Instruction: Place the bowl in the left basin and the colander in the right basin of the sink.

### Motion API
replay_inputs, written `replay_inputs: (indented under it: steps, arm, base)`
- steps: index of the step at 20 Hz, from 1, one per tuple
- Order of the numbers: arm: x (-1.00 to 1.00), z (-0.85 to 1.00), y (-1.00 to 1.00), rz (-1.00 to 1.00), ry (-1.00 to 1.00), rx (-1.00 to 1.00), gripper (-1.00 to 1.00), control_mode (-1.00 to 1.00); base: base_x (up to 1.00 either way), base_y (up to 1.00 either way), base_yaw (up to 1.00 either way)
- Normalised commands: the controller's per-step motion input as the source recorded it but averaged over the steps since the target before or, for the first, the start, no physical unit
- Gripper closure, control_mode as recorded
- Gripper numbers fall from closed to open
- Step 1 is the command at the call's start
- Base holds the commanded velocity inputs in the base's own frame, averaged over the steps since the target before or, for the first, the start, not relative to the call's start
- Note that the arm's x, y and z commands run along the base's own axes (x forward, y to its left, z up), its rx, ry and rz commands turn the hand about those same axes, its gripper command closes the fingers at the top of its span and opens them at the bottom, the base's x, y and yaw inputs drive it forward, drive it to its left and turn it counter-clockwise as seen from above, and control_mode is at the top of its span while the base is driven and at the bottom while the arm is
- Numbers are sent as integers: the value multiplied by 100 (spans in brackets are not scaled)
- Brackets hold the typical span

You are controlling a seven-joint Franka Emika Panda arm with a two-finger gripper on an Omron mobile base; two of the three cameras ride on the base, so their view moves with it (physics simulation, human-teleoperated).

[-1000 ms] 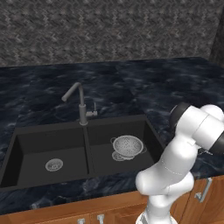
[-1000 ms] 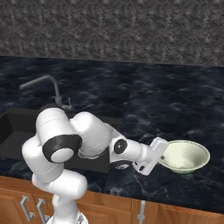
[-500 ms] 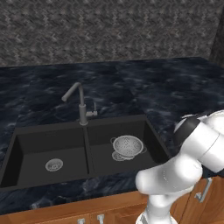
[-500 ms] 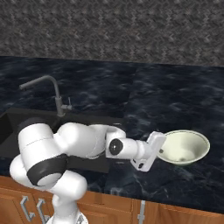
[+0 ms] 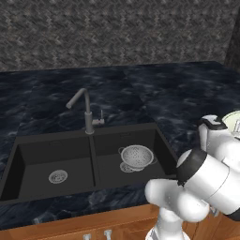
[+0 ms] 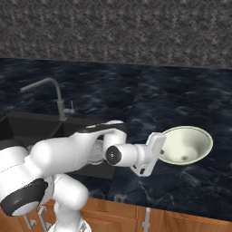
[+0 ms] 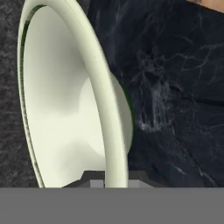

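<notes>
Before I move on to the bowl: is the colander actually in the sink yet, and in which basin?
In. The colander sits upright on the floor of the right basin, to the right of the divider; the left basin holds only its drain.

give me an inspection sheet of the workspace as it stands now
surface: dark marbled counter around the sink.
job's things: colander sits in the right basin; bowl is held up off the counter right of the sink, not in the left basin.
clutter: nothing seen.
grippers: hand at the bowl's near rim, which runs between the fingertips in the hand view; it is clamped.
cables: nothing seen.
surroundings: grey faucet behind the divider, grey stone backsplash, wooden cabinet fronts below.
</notes>
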Motion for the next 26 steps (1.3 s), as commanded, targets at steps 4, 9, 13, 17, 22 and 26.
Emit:
replay_inputs:
  steps: [4, 9, 13, 17, 22, 26]
  arm:
    - [-44, 43, 29, 19, 1, 2, 100, -100]
    - [-39, 36, 37, 23, 4, 3, 100, -100]
    - [-30, 41, 35, 23, 10, 4, 100, -100]
    - [-33, 49, 33, 22, 14, 3, 100, -100]
    - [-45, 43, 27, 21, 15, 1, 100, -100]
    - [-49, 29, 27, 21, 10, 4, 100, -100]
  base:
    - [0, 0, 0]
    - [0, 0, 0]
    - [0, 0, 0]
    - [0, 0, 0]
    - [0, 0, 0]
    - [0, 0, 0]
